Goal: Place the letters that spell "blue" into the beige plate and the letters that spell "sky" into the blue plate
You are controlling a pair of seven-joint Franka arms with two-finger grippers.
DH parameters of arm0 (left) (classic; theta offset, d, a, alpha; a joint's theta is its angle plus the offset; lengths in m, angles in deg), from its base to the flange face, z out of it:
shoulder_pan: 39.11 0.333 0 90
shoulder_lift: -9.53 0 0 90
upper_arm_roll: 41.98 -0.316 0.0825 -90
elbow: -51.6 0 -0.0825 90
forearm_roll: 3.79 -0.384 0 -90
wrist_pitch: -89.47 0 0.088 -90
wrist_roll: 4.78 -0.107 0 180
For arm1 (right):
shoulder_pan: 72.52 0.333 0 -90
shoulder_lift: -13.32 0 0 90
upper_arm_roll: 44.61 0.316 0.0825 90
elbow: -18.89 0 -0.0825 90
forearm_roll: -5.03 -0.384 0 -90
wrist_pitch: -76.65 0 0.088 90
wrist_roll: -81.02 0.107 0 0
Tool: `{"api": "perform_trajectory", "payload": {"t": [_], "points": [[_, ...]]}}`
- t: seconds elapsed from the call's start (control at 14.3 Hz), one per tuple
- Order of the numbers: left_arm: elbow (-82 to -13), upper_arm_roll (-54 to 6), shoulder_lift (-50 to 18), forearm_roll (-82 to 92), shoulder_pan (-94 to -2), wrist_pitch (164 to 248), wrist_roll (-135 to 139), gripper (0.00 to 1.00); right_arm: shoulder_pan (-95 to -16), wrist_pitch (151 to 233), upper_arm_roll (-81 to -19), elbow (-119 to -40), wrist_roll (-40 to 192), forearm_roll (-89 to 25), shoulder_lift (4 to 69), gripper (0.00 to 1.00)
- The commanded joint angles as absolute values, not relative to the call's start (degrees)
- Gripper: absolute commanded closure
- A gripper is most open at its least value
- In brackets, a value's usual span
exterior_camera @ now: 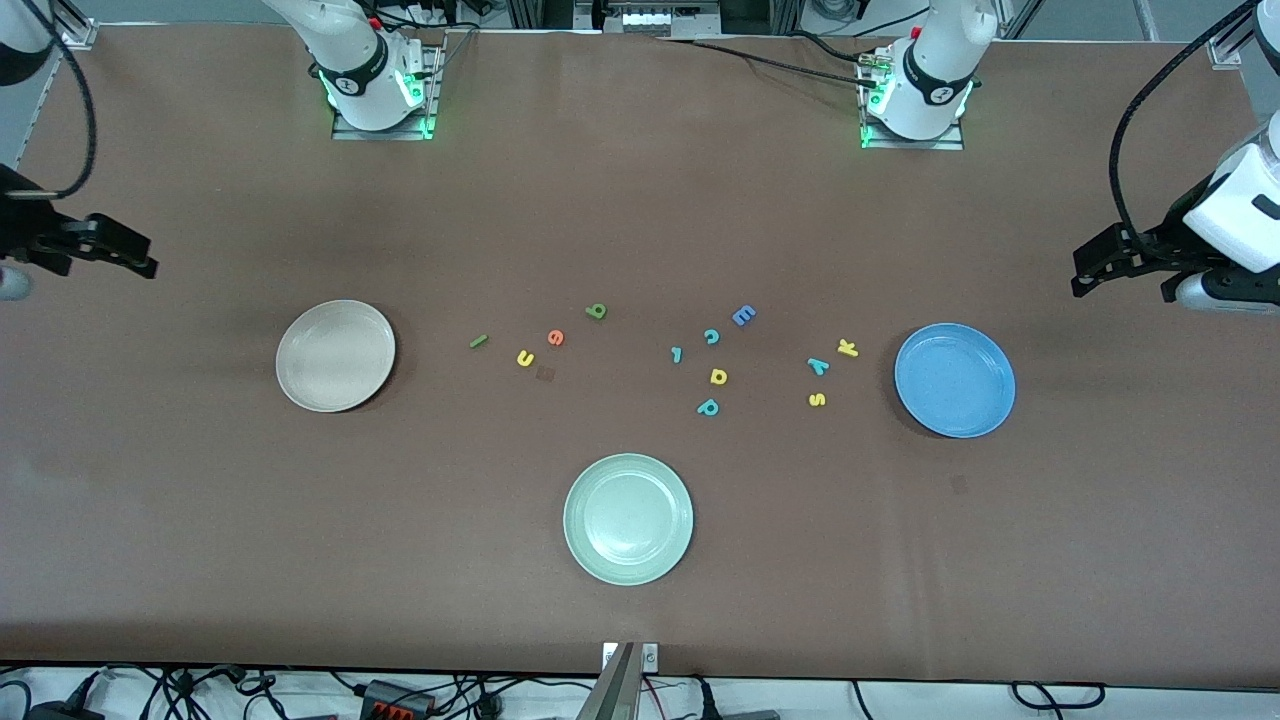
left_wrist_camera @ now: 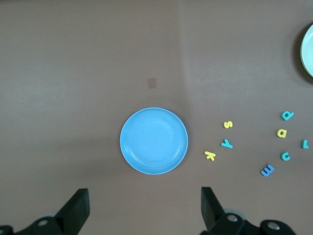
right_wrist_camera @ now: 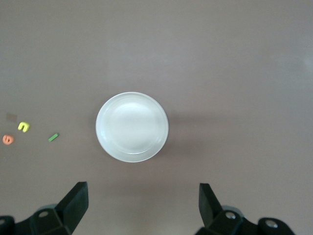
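The beige plate [exterior_camera: 335,355] [right_wrist_camera: 132,127] lies toward the right arm's end. Beside it are the green l [exterior_camera: 478,341] [right_wrist_camera: 53,137], yellow u [exterior_camera: 525,358] [right_wrist_camera: 23,127], orange e [exterior_camera: 555,337] [right_wrist_camera: 8,139] and olive b [exterior_camera: 596,311]. The blue plate [exterior_camera: 955,380] [left_wrist_camera: 154,141] lies toward the left arm's end, with the yellow k [exterior_camera: 848,348] [left_wrist_camera: 210,155], teal y [exterior_camera: 818,366] [left_wrist_camera: 226,143] and yellow s [exterior_camera: 817,399] [left_wrist_camera: 228,124] beside it. My left gripper [exterior_camera: 1120,282] [left_wrist_camera: 145,205] hangs open and empty over the table's end. My right gripper [exterior_camera: 105,262] [right_wrist_camera: 142,203] hangs open and empty at its own end.
A pale green plate [exterior_camera: 628,518] [left_wrist_camera: 309,49] lies nearest the front camera. Mid-table lie a blue E [exterior_camera: 743,316], teal c [exterior_camera: 711,336], teal hooked piece [exterior_camera: 677,354], yellow rounded letter [exterior_camera: 718,376] and teal p [exterior_camera: 708,407].
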State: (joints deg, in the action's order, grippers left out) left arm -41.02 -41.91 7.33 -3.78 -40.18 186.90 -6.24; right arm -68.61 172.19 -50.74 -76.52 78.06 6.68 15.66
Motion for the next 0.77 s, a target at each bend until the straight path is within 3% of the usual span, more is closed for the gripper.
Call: {"api": "perform_trajectory", "payload": {"t": [0.0, 0.7], "points": [[-39.1, -41.98, 6.45, -4.41, -40.08, 185.53, -5.92, 0.0, -66.03, 171.92, -50.68, -77.44, 78.04, 6.96, 17.09, 0.0], [-39.1, -42.16, 6.19, -4.32, -39.9, 185.53, -6.01, 0.0, -49.07, 180.96, -50.68, -85.08, 88.47, 3.8, 25.35, 0.0]]}}
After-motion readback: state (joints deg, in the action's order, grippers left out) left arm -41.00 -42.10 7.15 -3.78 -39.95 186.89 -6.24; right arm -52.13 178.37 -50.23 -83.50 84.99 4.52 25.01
